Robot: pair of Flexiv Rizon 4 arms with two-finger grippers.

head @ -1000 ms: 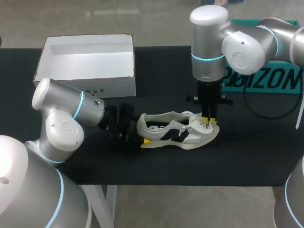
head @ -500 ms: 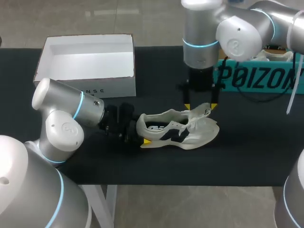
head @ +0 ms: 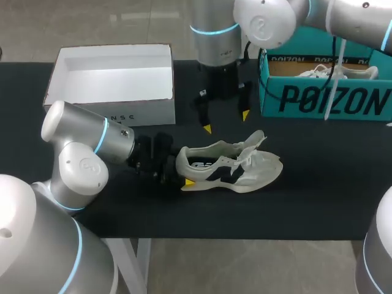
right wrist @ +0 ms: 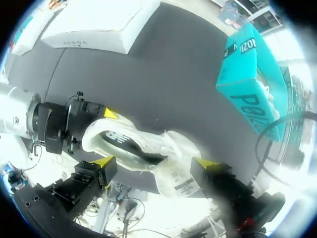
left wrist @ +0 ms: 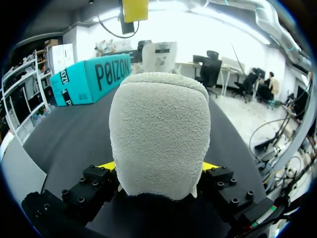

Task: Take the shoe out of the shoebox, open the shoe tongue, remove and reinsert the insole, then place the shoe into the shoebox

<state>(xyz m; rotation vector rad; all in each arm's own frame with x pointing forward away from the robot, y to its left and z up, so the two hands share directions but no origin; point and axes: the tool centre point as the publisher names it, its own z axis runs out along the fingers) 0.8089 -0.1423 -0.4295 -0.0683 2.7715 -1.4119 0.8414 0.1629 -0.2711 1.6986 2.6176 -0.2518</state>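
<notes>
My left arm [head: 79, 162] comes in low from the table's near left corner, its forearm lying almost level over the black table top [head: 318, 202]. The left gripper [head: 177, 174] points sideways at the heel of the white and black fabric sneaker [head: 229, 168]. In the left wrist view the pale, fuzzy heel fills the gap between the 2 yellow-tipped fingers [left wrist: 106, 166], which press on it from both sides, so this gripper is clamped on the sneaker.

My right arm [head: 257, 18] reaches in from the far right and past the middle, with its wrist turned straight down. The right gripper [head: 226, 121] hangs above the table just behind the sneaker, its 2 fingers spread wide and holding nothing. In the right wrist view the sneaker lies below the spread fingers, apart from both of them.

The sneaker rests on the table near its middle, out of the box, with its toe toward the right. Its tongue [head: 257, 139] stands lifted up from the opening.

The open white cardboard shoebox [head: 147, 110] stands at the far left of the table, well apart from the sneaker. A teal cardboard box [head: 324, 101] stands at the far right with a second white shoe [head: 334, 72] inside it.
</notes>
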